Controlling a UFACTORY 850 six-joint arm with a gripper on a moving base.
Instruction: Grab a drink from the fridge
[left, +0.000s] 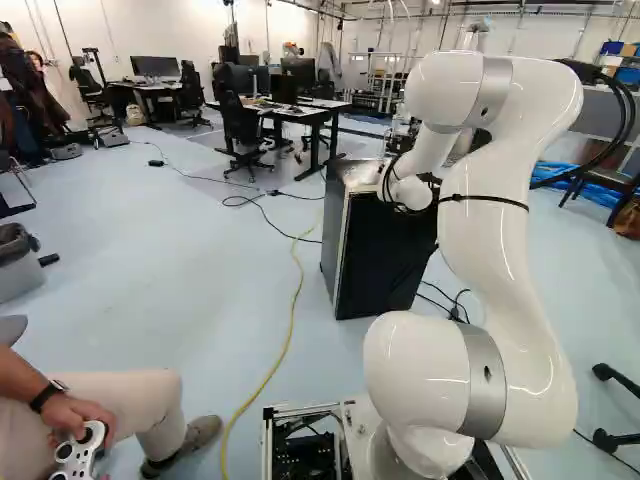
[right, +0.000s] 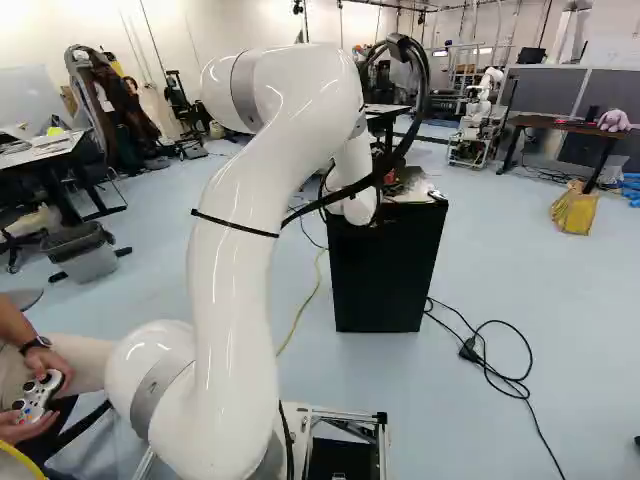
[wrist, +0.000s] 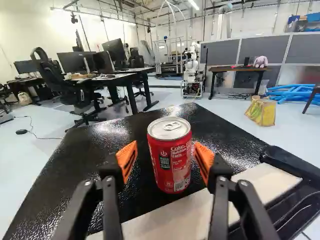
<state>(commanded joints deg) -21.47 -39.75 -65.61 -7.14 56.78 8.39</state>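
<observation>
A red drink can (wrist: 171, 162) with a silver lid stands upright on the black, speckled top of the fridge (wrist: 110, 137). In the wrist view my gripper (wrist: 165, 161) has one orange pad on each side of the can, with a gap showing on both sides, so it stands open around the can. The black fridge (left: 385, 262) is ahead of the arm in the left base view and also shows in the right base view (right: 384, 280). The arm's wrist hides the gripper's fingers in both base views.
A pale strip (wrist: 175, 220) and a black bar (wrist: 287, 162) lie along the fridge top's near edge. Cables (right: 500, 375) are on the floor right of the fridge. Desks (left: 300, 110) and another robot (wrist: 192, 70) stand beyond. A seated person with a controller is left of the base.
</observation>
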